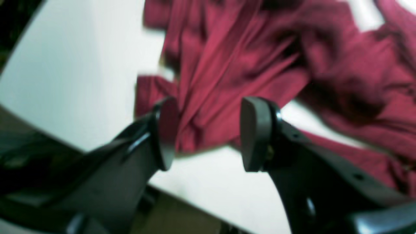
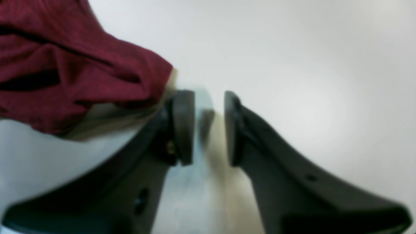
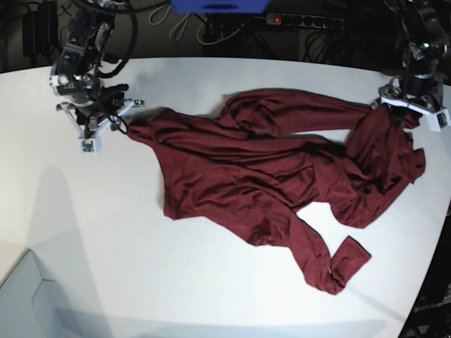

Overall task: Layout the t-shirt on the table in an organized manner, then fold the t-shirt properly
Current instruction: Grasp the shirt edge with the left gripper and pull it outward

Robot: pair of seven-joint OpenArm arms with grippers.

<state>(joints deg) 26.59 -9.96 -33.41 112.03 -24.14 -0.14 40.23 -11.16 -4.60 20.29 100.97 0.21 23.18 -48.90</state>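
- On the left of the base view stands the right gripper [image 3: 116, 121], a black two-fingered claw on a white-bracketed wrist, low over the big glossy white table [image 3: 91, 239]; in its own wrist view the jaws stand apart with only bare tabletop in the gap, so it is released and grasps nothing; the nearest corner of cloth lies just beside the left pad [image 2: 183, 126], apart from it as far as the blur lets me judge.
- Across the middle lies the large plain dark maroon t-shirt [image 3: 246, 176], stretched out lengthwise between the two arms yet wrinkled and twisted; one long part trails toward the near edge and ends in a small folded tip; I judge the stretch comes from the two ends being drawn apart, so the layout step is under way and no fold is made.
- On the right of the base view the left gripper [image 1: 208, 133] hovers at the far right end, where the cloth is bunched thickest; its pads are parted with creased maroon fabric showing in the gap behind them; nothing is pinched, so it too is released; likely placed there to take a fresh hold for flattening.
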